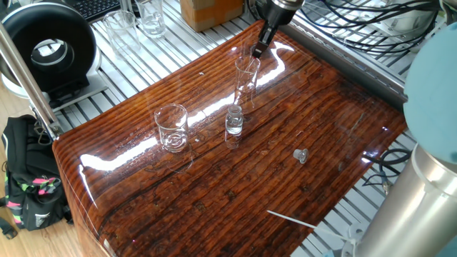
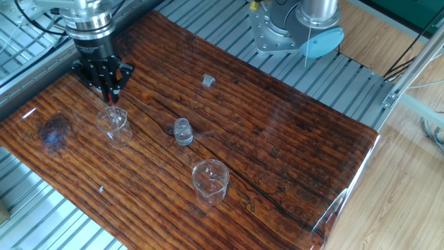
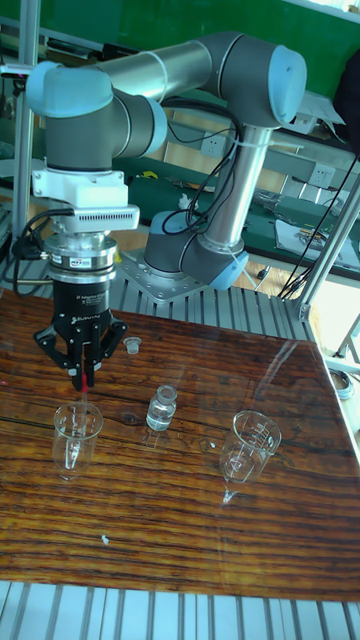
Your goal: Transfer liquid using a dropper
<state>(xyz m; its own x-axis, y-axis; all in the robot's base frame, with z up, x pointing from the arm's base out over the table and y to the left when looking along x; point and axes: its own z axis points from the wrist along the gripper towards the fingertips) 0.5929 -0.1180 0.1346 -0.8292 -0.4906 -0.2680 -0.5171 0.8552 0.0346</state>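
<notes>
My gripper [image 3: 84, 378] hangs just above the mouth of a tall clear glass cylinder [image 3: 76, 436] at the table's back corner. It is shut on the dropper [image 3: 88, 377], whose red bulb shows between the fingers. The dropper's thin clear tube points down into the cylinder's mouth. From the other side the gripper [image 2: 111, 95] stands over the cylinder [image 2: 112, 122], with the red bulb [image 2: 115, 89] in its grip. The same gripper [image 1: 257, 50] and cylinder [image 1: 246, 77] show at the far edge. Clear liquid shows in a small vial.
A small clear vial [image 1: 234, 121] stands beside the cylinder, and a glass beaker [image 1: 171, 128] stands further left. A small cap [image 1: 301, 155] lies on the wooden table [image 1: 214, 185]. A thin white cable tie sticks out from my arm over the front edge. More glassware [image 1: 151, 18] sits off the table.
</notes>
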